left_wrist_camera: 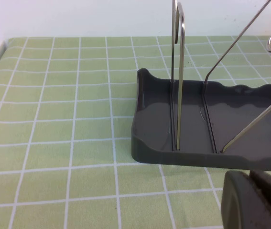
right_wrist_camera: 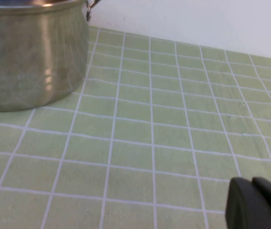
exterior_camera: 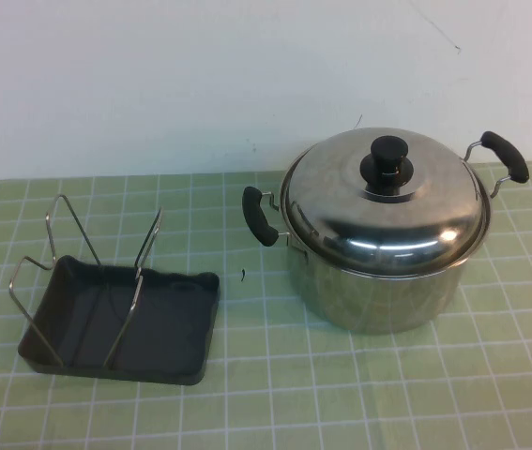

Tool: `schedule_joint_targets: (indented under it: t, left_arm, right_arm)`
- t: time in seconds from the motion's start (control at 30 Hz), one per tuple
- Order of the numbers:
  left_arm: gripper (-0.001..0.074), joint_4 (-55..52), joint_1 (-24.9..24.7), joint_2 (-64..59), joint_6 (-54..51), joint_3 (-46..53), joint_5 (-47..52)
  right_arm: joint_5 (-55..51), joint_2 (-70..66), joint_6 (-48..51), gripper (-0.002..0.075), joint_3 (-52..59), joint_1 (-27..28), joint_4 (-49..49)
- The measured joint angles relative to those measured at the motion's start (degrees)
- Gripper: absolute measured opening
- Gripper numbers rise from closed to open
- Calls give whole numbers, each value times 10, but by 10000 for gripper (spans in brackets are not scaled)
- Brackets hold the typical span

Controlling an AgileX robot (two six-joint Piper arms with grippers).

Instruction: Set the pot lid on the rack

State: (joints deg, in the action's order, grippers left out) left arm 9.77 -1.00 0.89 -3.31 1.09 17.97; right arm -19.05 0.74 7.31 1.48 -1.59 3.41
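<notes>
The shiny domed pot lid with its black knob sits on the steel pot at the right of the green checked mat. The dark grey rack with silver wire loops stands at the left. Neither gripper shows in the high view. In the left wrist view the left gripper is shut and empty, low over the mat just before the rack. In the right wrist view the right gripper is shut and empty, over the mat some way from the pot.
The pot has two black handles, one towards the rack and one at the far right. A white wall runs behind the mat. A small dark speck lies between rack and pot.
</notes>
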Motion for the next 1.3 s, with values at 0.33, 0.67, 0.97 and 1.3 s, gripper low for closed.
schedule_joint_targets:
  t: [0.33,0.67,0.97,1.3]
  left_arm:
    - [-3,-5,0,0,0,0,0]
    - [-3,-5,0,0,0,0,0]
    - [-3,-5,0,0,-6,0,0]
    - [-4,-10,0,0,-7,1,-75]
  right_arm:
    - [0,0,0,-1,0,0,0]
    - [0,0,16,-1,0,1,5]
    - [1,0,21,-1,0,1,16]
    - [133,0,27,-1,1,1,37]
